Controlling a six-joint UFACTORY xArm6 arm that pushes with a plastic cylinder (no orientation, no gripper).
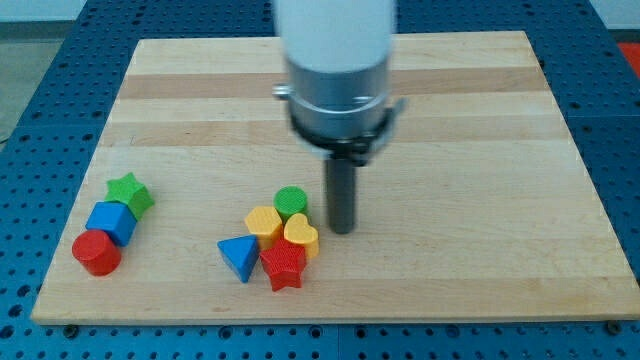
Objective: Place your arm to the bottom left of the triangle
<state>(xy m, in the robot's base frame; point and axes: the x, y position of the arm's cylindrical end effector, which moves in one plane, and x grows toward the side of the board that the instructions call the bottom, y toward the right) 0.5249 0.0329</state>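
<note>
Camera view shows my tip [343, 229], bare and holding nothing, beside the yellow heart [301, 236], while the blue triangle [239, 257], judged light, rigid and easily slid, lies low in the cluster, needing no grasp.

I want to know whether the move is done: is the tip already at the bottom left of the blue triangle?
No: my tip is at the view's right of the cluster, beside the yellow heart, while the blue triangle lies at the cluster's left.
</note>
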